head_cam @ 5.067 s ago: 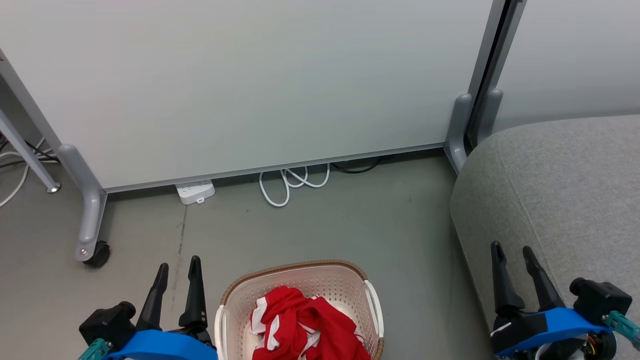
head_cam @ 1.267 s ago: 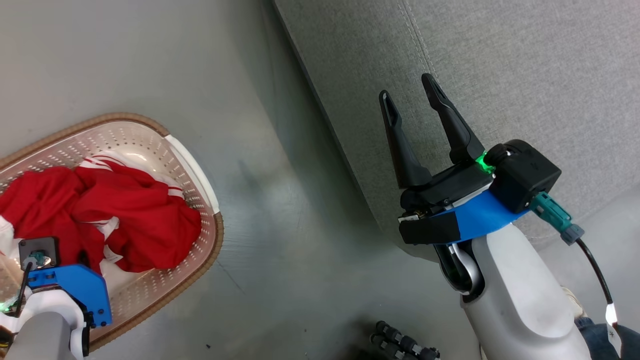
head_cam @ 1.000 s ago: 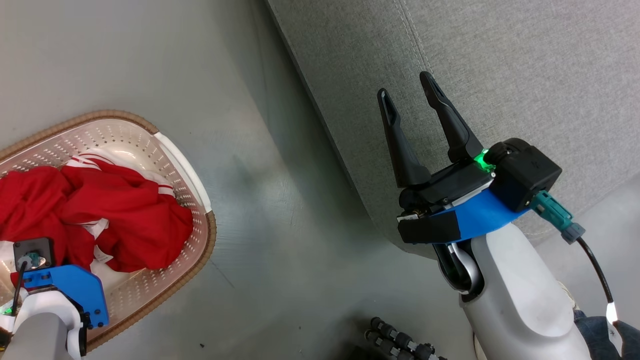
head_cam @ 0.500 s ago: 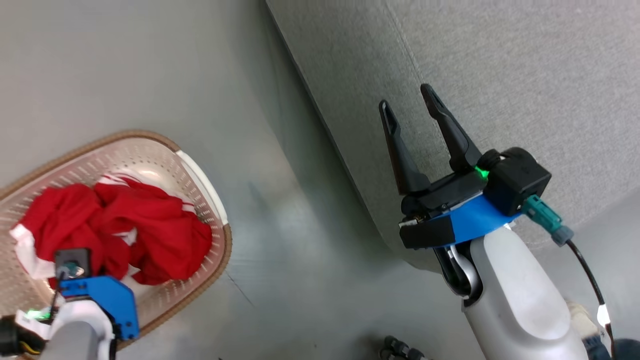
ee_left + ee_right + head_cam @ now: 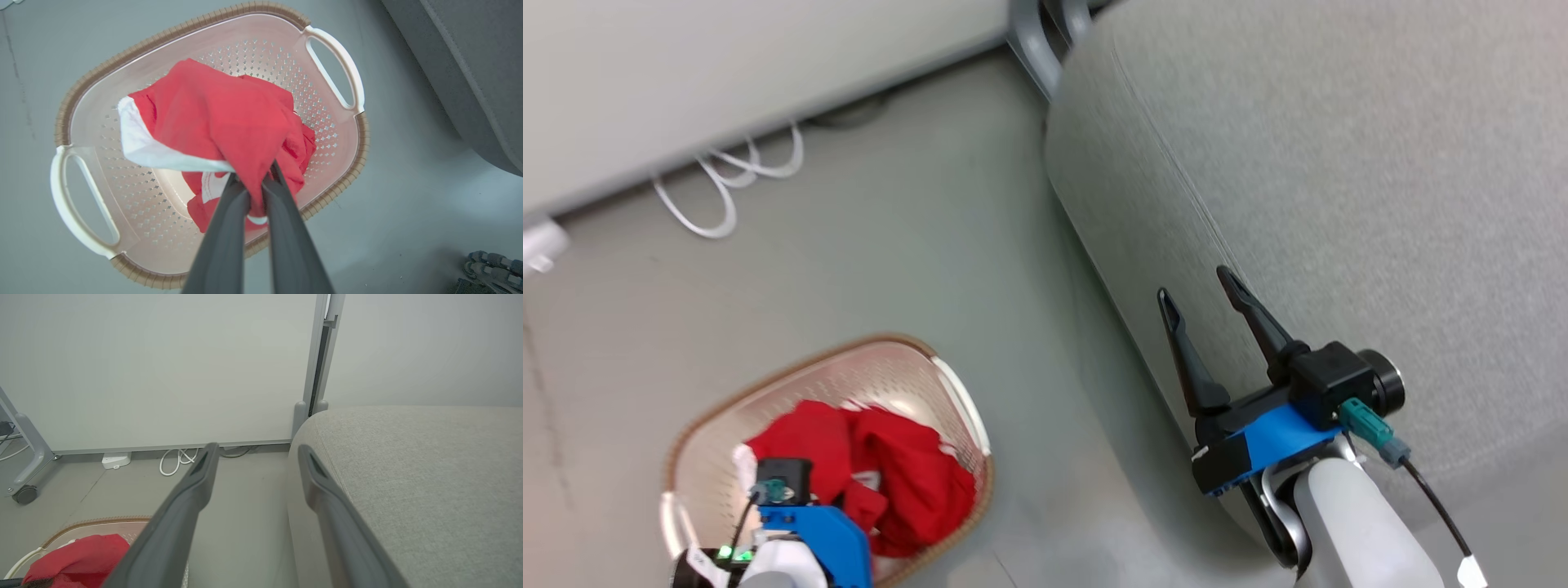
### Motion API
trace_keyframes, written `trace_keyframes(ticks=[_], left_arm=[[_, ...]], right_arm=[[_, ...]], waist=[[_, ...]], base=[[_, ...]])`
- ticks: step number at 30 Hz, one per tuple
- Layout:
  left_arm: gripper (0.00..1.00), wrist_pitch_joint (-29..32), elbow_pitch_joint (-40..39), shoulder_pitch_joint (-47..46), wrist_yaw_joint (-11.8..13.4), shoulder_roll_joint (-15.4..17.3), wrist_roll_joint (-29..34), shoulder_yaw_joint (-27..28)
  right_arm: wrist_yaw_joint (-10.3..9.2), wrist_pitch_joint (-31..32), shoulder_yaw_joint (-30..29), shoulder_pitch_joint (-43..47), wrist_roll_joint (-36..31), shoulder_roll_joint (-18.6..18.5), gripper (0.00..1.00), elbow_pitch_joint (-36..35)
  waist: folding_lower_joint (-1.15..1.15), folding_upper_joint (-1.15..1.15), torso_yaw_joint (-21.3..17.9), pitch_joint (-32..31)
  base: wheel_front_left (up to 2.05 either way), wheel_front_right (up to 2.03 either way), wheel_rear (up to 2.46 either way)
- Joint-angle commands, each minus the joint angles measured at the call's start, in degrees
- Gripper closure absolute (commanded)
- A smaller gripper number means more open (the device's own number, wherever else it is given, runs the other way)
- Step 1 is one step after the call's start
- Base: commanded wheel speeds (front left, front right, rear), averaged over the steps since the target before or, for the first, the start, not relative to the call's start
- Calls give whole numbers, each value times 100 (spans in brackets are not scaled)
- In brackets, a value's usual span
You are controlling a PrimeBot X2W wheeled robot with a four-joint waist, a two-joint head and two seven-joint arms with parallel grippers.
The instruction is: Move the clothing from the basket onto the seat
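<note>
The clothing is a bunch of red fabric with white trim, hanging over the cream basket with its brown rim. My left gripper is shut on a fold of the red fabric, which drapes over its fingertips. More red cloth with white trim lies underneath in the basket. In the head view the left wrist sits over the clothing in the basket. My right gripper stands open and empty beside the grey seat.
A white partition on a grey wheeled foot stands behind the basket. A white cable coil and a power strip lie at its base. A black ribbed object rests on the floor near the seat.
The head camera has swung, so the whole picture has shifted. My left gripper has closed on the red fabric, which now bunches under its wrist. The right gripper stays open.
</note>
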Motion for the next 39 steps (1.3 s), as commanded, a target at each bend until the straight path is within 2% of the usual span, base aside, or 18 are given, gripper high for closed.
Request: trace_keyframes(ticks=[1, 12, 16, 21, 24, 31, 39], left_arm=[[100, -52, 46, 36, -121, -59, 20, -97], [100, -359, -327, -515, -495, -252, 26, -713], [100, -354, -648, -571, -555, -265, -252, -934], [100, -196, -1380, -792, -594, -261, -702, -1508], [100, -93, -1756, -975, -580, -257, -876, -1835], [100, 176, -2569, -1531, -348, -259, -1415, -2583], [100, 261, -2892, -1794, -101, -258, -1968, -3060]], right_arm=[[-2, 57, -35, 156, -46, -17, 0, 0], [-2, 430, -94, 720, -130, -18, 0, -235], [-2, 513, -109, 850, -147, -18, 0, -291], [-2, 651, -174, 1046, -185, -18, 0, -398], [-2, 705, -214, 1136, -211, -17, 0, -460], [-2, 856, -196, 1217, -243, -18, 0, -583], [-2, 941, -175, 1233, -269, -18, 0, -666]], waist=[[2, 0, 554, -833], [2, 0, 1045, -1610], [2, 0, 1088, -1764], [2, 0, 1170, -1921], [2, 0, 1214, -1981], [2, 0, 1255, -2092], [2, 0, 1272, -2149]], base=[[0, 0, 0], [0, 0, 0], [0, 0, 0], [0, 0, 0], [0, 0, 0], [0, 0, 0], [0, 0, 0]])
